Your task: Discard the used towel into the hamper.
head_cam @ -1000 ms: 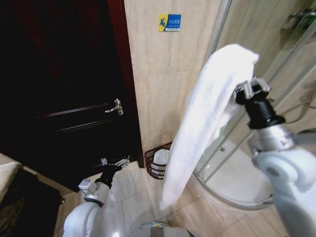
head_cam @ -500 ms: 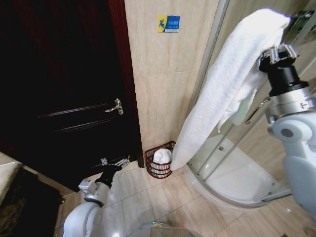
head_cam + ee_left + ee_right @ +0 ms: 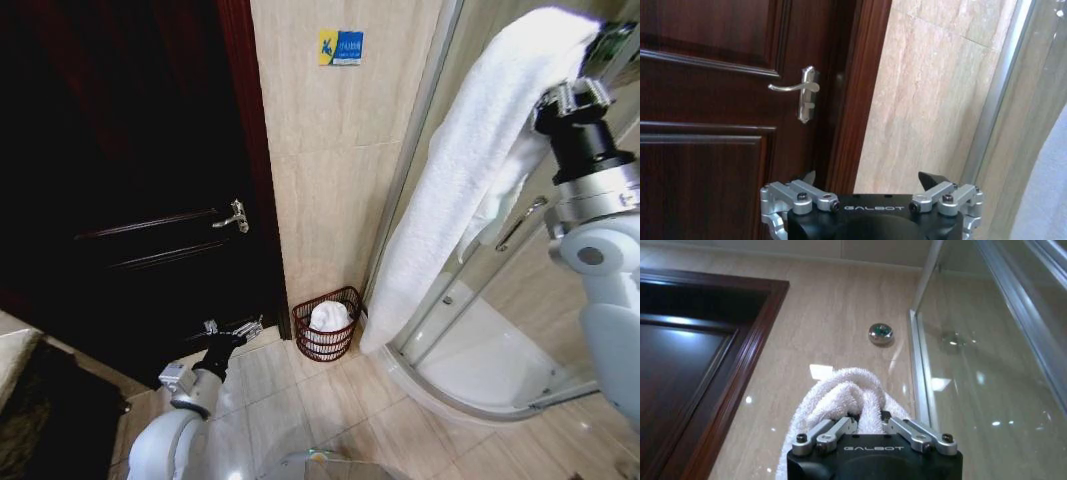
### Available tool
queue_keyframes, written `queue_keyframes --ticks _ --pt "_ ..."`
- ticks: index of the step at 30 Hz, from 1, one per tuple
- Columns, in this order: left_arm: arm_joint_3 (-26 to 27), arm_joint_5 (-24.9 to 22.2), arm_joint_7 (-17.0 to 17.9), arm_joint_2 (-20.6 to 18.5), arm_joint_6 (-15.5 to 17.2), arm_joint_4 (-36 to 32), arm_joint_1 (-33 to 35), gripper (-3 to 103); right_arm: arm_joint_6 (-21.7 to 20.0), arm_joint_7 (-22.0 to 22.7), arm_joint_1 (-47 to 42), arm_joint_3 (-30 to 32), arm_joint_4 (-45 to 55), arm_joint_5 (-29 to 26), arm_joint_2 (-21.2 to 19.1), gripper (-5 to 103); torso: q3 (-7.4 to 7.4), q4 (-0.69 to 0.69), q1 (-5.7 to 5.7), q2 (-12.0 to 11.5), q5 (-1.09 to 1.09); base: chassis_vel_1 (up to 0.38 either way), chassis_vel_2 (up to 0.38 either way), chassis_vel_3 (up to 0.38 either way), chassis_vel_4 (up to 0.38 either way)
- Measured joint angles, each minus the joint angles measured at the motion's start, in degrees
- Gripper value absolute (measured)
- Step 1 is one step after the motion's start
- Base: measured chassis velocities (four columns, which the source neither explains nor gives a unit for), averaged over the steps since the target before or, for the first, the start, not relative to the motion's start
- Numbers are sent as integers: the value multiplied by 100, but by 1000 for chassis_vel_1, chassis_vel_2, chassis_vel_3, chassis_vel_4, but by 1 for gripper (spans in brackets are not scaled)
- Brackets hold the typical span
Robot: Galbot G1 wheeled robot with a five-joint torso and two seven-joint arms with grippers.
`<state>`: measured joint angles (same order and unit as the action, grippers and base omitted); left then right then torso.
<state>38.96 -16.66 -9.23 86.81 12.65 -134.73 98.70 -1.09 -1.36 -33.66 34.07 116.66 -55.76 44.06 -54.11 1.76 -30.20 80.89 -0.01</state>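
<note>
Holding the towel high on the right, right gripper clamped on its top fold.
Hamper sits far below-left by the wall; towel hangs lengthwise toward it; left gripper parked low, jaws apart, nearer.

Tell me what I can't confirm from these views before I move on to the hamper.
- Hamper, head view: something white sits inside; too small to identify, and its depth is hidden.
- Towel, head view: its far side is hidden.
- Right gripper, right wrist view: fingers closed on the towel, but the towel hides the tips.
- Left gripper, left wrist view: fingers apart, but the floor below is hidden.
</note>
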Motion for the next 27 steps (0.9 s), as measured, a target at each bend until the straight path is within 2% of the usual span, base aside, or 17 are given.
queue_keyframes --ticks 12,18,27 --pt "1 0 0 0 0 0 0 100 123 13 1382 -782 -844 212 714 13 1 -1 0 -2 0 0 0 0 0" --pt "0 0 0 0 0 0 0 100 263 25 2289 -1362 -1605 618 1233 13 0 1 0 -3 0 0 0 0 0" --pt "0 0 0 0 0 0 0 100 501 -204 3048 -1864 -2430 1126 1567 13 1 1 0 -3 -1 0 0 0 0"
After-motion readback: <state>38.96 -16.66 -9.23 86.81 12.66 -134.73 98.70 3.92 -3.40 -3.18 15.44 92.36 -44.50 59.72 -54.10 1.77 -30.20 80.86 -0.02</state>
